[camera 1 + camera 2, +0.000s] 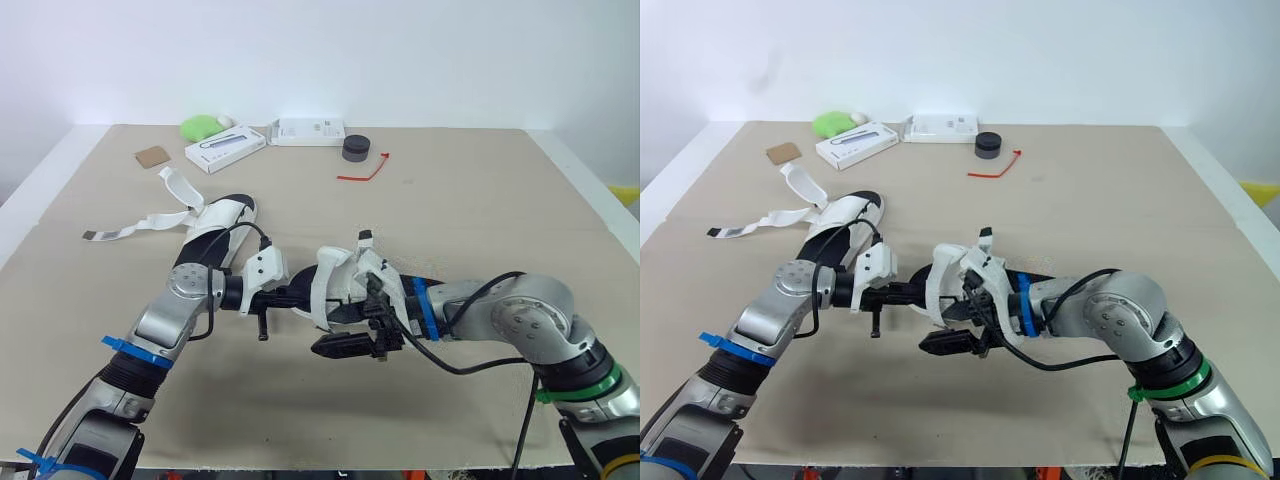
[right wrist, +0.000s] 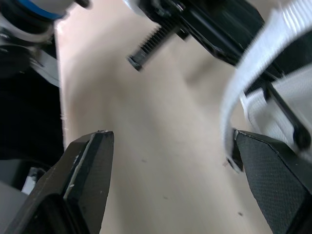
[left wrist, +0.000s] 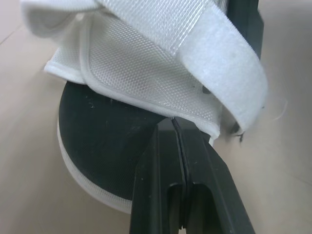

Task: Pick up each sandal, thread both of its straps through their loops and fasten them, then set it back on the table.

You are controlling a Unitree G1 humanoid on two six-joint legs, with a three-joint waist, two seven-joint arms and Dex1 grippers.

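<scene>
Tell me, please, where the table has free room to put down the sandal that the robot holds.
Bare: the right side of the tan table, from the thin red tie to the right edge, and the near strip before the held white mesh sandal. Crowded: the left and far middle, with two white boxes, a black round puck, and the other sandal.

From the left wrist, the sandal (image 3: 146,87) runs off the frame beyond the left gripper (image 3: 176,124), and whatever its pressed-together fingers pinch is hidden between them. Beside the right gripper (image 2: 170,141), the strap (image 2: 229,102) is blurred and the sandal is cut off at the edge. Well beyond both grippers, the print on the white box (image 1: 225,150) is too small to read.
</scene>
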